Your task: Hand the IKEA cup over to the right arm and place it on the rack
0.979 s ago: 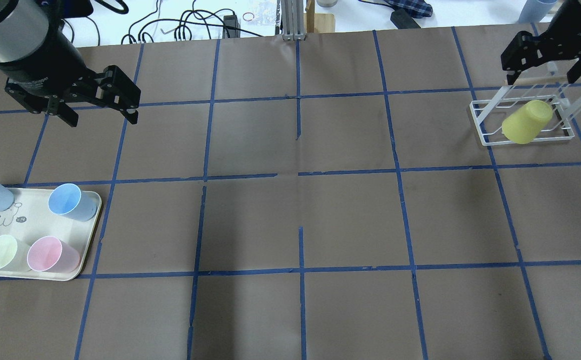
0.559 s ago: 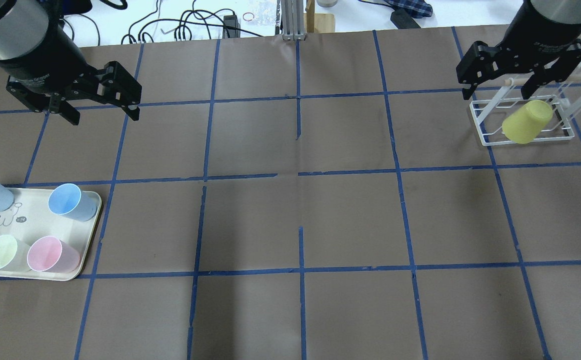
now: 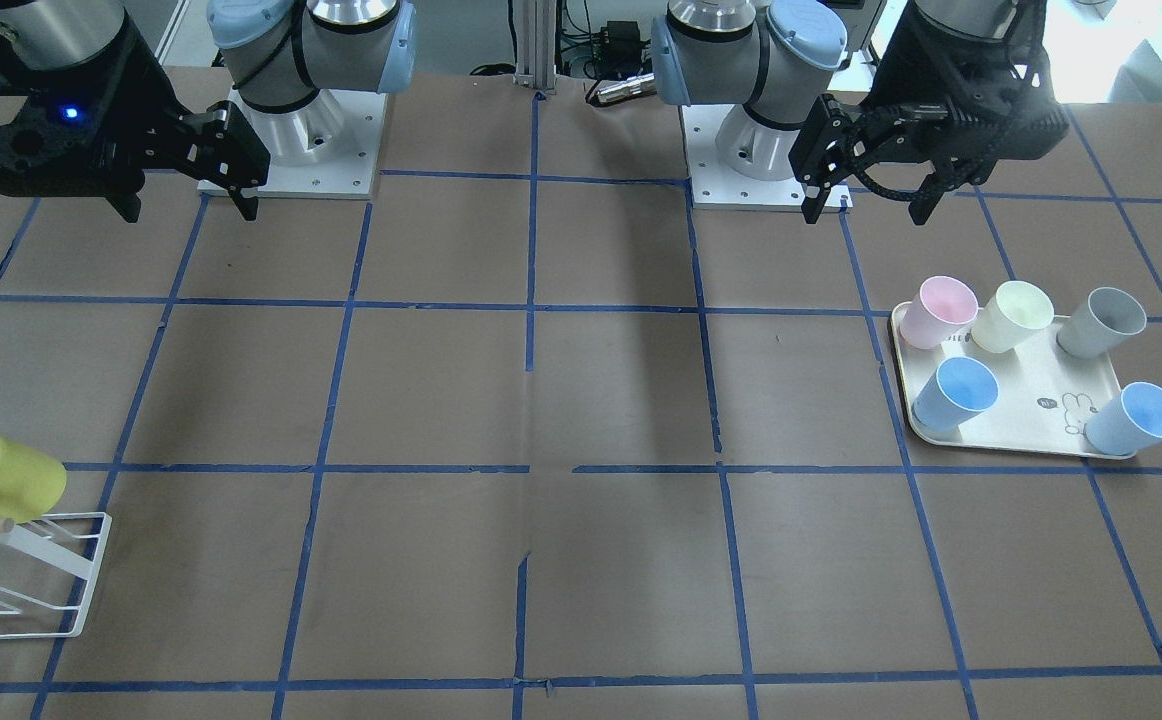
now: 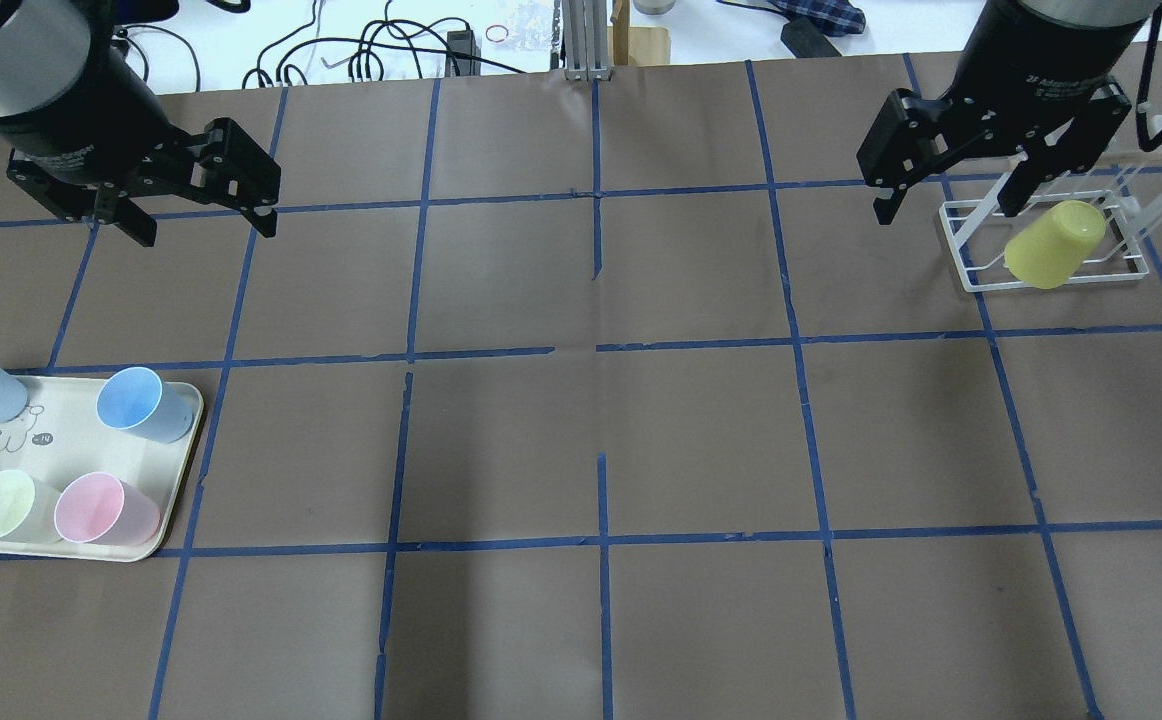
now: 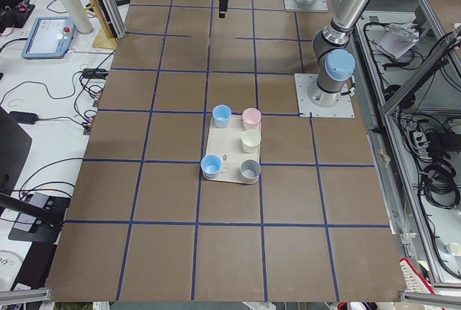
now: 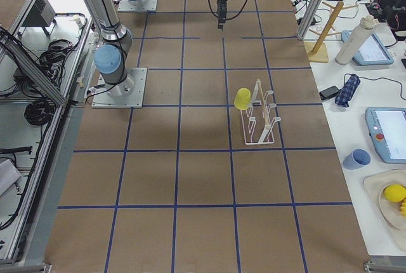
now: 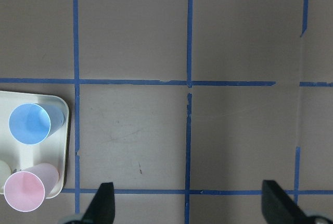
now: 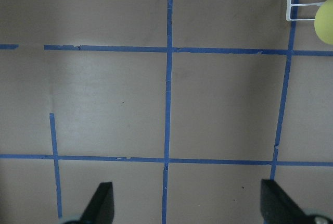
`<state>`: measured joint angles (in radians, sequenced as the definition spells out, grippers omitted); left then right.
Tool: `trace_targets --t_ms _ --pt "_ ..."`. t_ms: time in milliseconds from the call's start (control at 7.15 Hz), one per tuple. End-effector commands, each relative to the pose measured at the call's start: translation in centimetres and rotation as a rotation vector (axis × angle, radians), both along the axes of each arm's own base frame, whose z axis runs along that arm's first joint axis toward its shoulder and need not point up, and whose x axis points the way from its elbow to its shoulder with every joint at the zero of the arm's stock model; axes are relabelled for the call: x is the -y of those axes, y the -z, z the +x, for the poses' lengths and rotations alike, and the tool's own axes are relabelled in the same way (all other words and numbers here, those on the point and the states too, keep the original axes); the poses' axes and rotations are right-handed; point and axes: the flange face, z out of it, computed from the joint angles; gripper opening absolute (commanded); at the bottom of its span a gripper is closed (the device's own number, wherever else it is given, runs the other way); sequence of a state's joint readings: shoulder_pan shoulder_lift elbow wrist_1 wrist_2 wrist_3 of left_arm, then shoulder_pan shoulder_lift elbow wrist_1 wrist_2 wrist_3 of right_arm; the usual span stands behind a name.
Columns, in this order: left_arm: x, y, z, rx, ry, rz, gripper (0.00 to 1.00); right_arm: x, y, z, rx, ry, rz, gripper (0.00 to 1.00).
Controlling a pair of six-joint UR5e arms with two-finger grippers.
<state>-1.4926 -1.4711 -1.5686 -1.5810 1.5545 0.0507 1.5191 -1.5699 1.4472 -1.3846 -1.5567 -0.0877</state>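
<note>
The lemon-yellow IKEA cup [image 4: 1053, 243] hangs upside down and tilted on a prong of the white wire rack [image 4: 956, 245] at the table's far right. It also shows in the front view [image 3: 3, 477] on the rack [image 3: 51, 545], and at the right wrist view's edge [image 8: 325, 21]. My right gripper [image 4: 946, 208] is open and empty. It hovers just left of the rack, apart from the cup [image 6: 242, 98]. My left gripper [image 4: 206, 232] is open and empty above the far left of the table. Both wrist views show open fingers over bare table.
A cream tray [image 4: 71, 430] with a rabbit drawing sits at the near left and holds two blue cups, a pink, a pale cream and a grey cup [image 3: 1101, 322]. The left wrist view shows the tray's corner [image 7: 21, 99]. Cables lie beyond the table's far edge.
My right gripper has moved left in the overhead view, from over the rack's far side to just left of it, still open. The cup stays on the rack. My left gripper has barely moved.
</note>
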Motion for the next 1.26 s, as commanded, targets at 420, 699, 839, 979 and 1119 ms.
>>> trace_targets --t_ms 420,699,839,979,1119 --pt "0.1 0.1 0.0 -0.001 0.0 0.001 1.0 0.2 -1.4 0.5 0.009 -0.005 -0.096 1.0" --pt "0.1 0.1 0.0 -0.002 0.0 0.0 1.0 1.1 -0.6 3.5 0.011 -0.03 -0.094 1.0" --pt "0.1 0.1 0.0 -0.002 0.0 0.001 1.0 1.2 -0.7 3.4 0.004 -0.031 -0.097 1.0" --pt "0.2 0.2 0.0 -0.002 -0.001 0.003 1.0 1.2 -0.7 3.4 0.002 -0.031 -0.097 1.0" --pt "0.2 0.2 0.0 -0.002 -0.001 0.003 1.0 1.1 -0.8 3.4 0.001 -0.031 -0.097 1.0"
